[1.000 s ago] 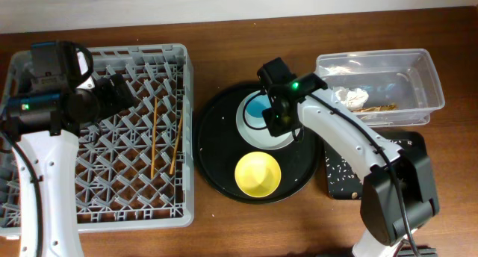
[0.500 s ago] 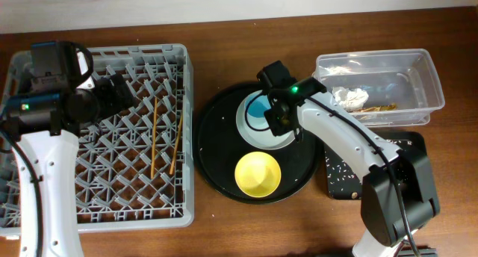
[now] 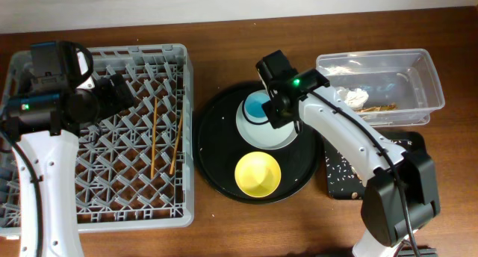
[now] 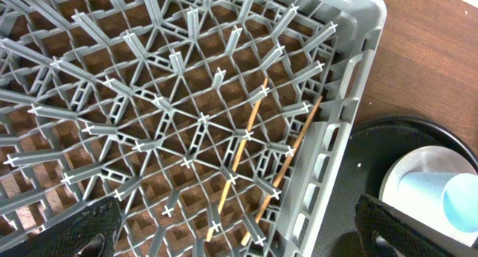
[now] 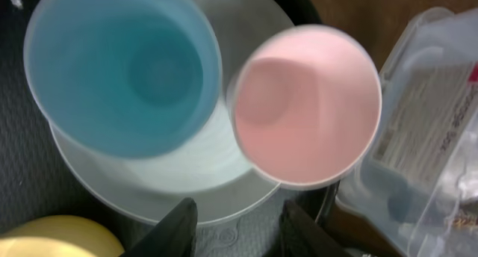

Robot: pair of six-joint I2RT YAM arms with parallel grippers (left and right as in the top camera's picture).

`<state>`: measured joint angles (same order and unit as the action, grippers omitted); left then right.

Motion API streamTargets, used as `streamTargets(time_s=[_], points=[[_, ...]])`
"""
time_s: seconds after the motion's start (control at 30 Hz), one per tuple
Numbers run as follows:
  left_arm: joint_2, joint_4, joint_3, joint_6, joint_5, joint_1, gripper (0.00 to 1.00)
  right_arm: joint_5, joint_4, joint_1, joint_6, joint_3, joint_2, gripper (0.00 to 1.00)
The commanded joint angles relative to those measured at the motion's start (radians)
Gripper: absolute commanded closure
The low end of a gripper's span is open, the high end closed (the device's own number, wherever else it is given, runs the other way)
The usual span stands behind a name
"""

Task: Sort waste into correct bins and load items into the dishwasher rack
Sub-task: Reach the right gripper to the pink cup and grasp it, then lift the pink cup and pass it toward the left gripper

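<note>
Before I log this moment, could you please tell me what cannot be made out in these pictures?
- Overhead: the right arm hides the pink cup; the right wrist view shows it blurred, so whether it rests on the plate is unclear.
- Overhead: specks in the small black tray are too small to identify.
- Overhead: the left arm covers the left side of the dishwasher rack.

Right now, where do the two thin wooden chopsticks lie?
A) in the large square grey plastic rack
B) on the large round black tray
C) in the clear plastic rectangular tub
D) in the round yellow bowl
A: both thin wooden chopsticks lie side by side on the peg grid of the large square grey plastic rack.
</note>
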<state>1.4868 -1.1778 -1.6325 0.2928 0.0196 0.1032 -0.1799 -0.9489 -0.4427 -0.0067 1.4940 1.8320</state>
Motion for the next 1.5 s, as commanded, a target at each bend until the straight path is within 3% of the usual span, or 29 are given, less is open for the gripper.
streamTargets(time_s=[0.0, 0.23, 0.33, 0.67, 0.77, 0.83, 0.97, 1.07, 1.2, 1.27, 1.47], points=[[0.002, 0.002, -0.01, 0.009, 0.003, 0.004, 0.01, -0.016, 0.07, 0.0, -0.088, -0.057, 0.007, 0.62], [0.002, 0.002, -0.01, 0.009, 0.003, 0.004, 0.01, -0.074, 0.127, 0.0, -0.136, -0.087, 0.007, 0.63], [0.002, 0.002, -0.01, 0.009, 0.003, 0.004, 0.01, -0.076, 0.121, 0.0, -0.136, -0.087, 0.007, 0.71], [0.002, 0.002, -0.01, 0.009, 0.003, 0.004, 0.01, -0.08, 0.201, 0.0, -0.204, -0.15, 0.007, 0.73], [0.002, 0.002, -0.01, 0.009, 0.003, 0.004, 0.01, -0.104, 0.201, 0.0, -0.203, -0.147, 0.007, 0.96], [0.002, 0.002, -0.01, 0.009, 0.003, 0.004, 0.01, -0.113, 0.191, 0.0, -0.203, -0.142, 0.005, 0.96], [0.002, 0.002, -0.01, 0.009, 0.003, 0.004, 0.01, -0.113, 0.06, -0.002, -0.203, -0.057, -0.02, 0.96], [0.002, 0.002, -0.01, 0.009, 0.003, 0.004, 0.01, -0.089, -0.159, -0.003, -0.203, 0.095, -0.061, 0.96], [0.002, 0.002, -0.01, 0.009, 0.003, 0.004, 0.01, 0.096, -0.394, -0.003, -0.203, 0.343, -0.126, 0.96], [0.002, 0.002, -0.01, 0.009, 0.003, 0.004, 0.01, 0.288, -0.472, 0.006, -0.203, 0.475, -0.174, 0.96], [0.002, 0.002, -0.01, 0.009, 0.003, 0.004, 0.01, 0.856, -0.496, 0.119, -0.233, 0.516, -0.284, 0.96]])
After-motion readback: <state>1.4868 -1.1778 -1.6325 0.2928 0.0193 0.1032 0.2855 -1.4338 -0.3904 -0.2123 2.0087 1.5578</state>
